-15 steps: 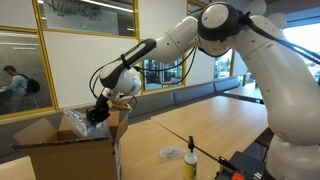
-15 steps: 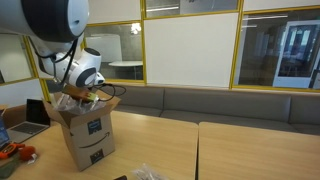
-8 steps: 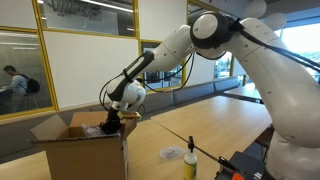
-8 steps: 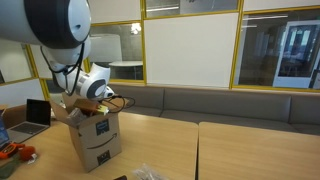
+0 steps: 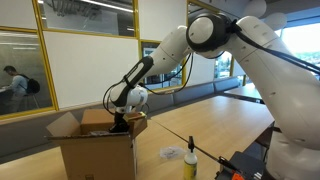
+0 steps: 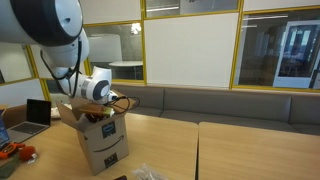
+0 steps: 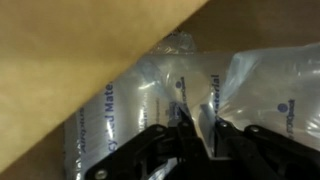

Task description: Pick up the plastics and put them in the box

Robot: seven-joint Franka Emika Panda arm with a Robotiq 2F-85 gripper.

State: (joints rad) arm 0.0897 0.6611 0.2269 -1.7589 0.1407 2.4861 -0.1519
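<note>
Compared with a second earlier, the box [image 5: 95,155] is seen shifted sideways across the surface [image 5: 225,125] in both exterior views, and the gripper [image 5: 120,124] is now sunk lower into its open top. The brown cardboard box is stood upright on the pale wooden surface with its flaps spread outward, and the white arm is bent down over it from above. In the wrist view the plastics [image 7: 150,100] are shown filling most of the picture: clear, wrinkled air-pillow film with blue printing, lying inside the box against a tan cardboard wall at the upper left. The dark jaws are drawn nearly together at the bottom of that view, and a fold of the film is pinched between them. The plastics are thus held inside the box, not on the surface. On the surface beside the box, crumpled film [image 5: 172,153] is left lying apart from it, with a small yellow bottle [image 5: 190,158] stood just beside that piece. An open laptop [image 6: 28,116] is seen behind the box in an exterior view.
</note>
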